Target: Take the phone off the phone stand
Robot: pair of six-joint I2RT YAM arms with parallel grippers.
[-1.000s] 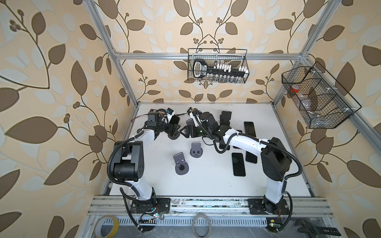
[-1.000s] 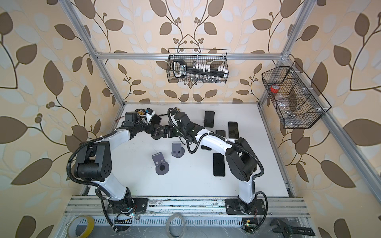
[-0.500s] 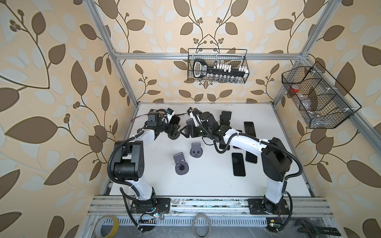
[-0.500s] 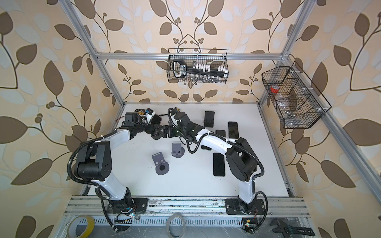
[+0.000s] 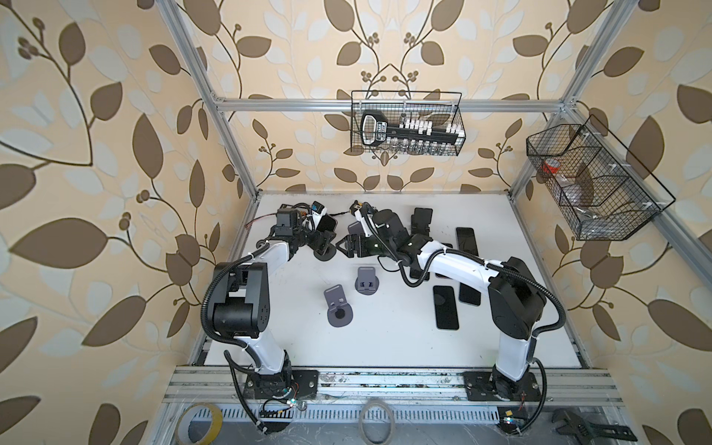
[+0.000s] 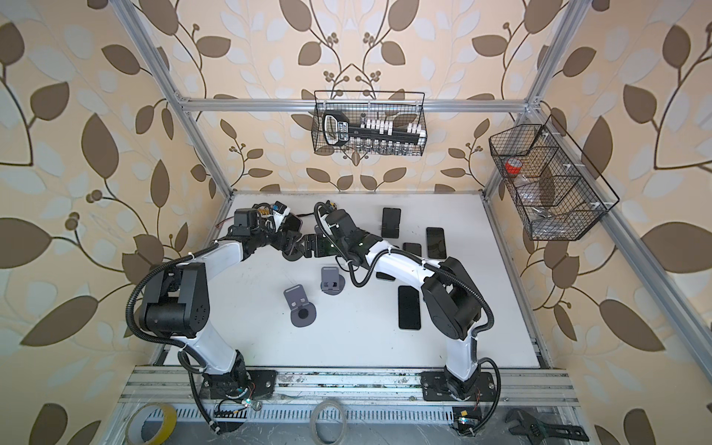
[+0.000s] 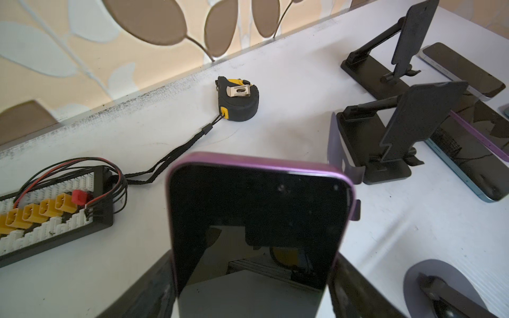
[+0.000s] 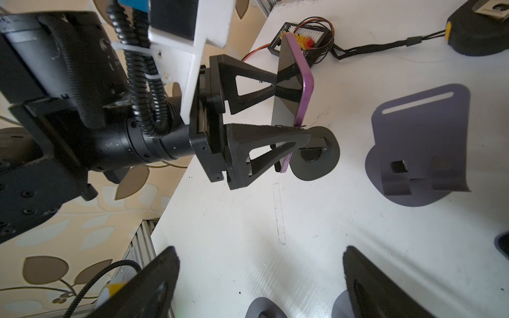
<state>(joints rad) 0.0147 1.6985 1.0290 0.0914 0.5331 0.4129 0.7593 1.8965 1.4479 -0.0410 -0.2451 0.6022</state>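
The phone [image 7: 256,220] sits on its round stand [image 8: 314,154], upper left of centre in both top views; left gripper [image 8: 292,107] jaws flank its edges, grip unclear; right gripper [image 8: 259,289] jaws gape empty.

Bright, diffuse light casts faint shadows on the table [image 5: 385,346]; phone [image 7: 256,234] screen mirrors, frame edges bow.

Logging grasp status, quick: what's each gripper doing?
Left gripper: jaws straddle the purple phone; firm grip cannot be told.
Right gripper: open, empty.
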